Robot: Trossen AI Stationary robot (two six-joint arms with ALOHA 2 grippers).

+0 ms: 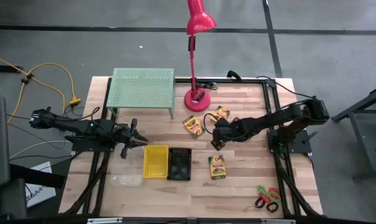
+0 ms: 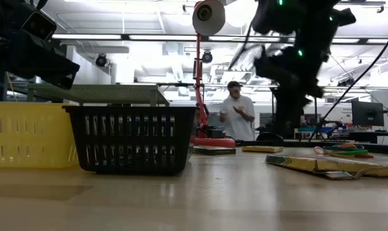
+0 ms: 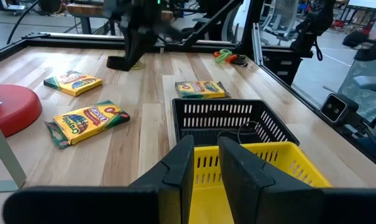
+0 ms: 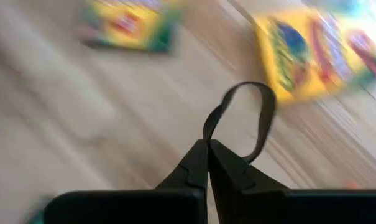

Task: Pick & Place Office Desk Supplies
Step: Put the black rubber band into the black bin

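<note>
From above, the light-green rack [image 1: 142,87] is standing at the far left of the table [image 1: 237,186], with the red lamp [image 1: 196,98] just right of it. Three crayon boxes are lying right of the lamp: one [image 1: 193,126] near the base, one [image 1: 221,112] farther right, one [image 1: 217,167] nearer the front. The yellow bin [image 1: 155,161] and the black mesh bin [image 1: 179,163] are sitting side by side, touching, and the clear bin [image 1: 127,180] is lying to their left. Looped straps [image 1: 267,198] are lying at the front right corner. The right gripper [image 1: 216,138] is reaching in from the right, hanging among the three boxes. The left gripper [image 1: 138,139] is stretching in from the left, just behind the yellow bin.

At table height, the mesh bin [image 2: 131,138] is blocking much of the view, the yellow bin [image 2: 30,135] beside it. A crayon box [image 2: 322,163] is lying flat to the right. A person [image 2: 236,112] is standing in the room behind the lamp.

The left wrist camera is showing the left gripper [image 3: 206,163] with its fingers [image 3: 243,171] standing slightly apart, holding nothing, above the yellow bin [image 3: 262,171].

The right wrist camera is showing the right gripper [image 4: 207,158] pinched shut on a dark loop [image 4: 240,118], lifted above the wood, with blurred crayon boxes beyond.
</note>
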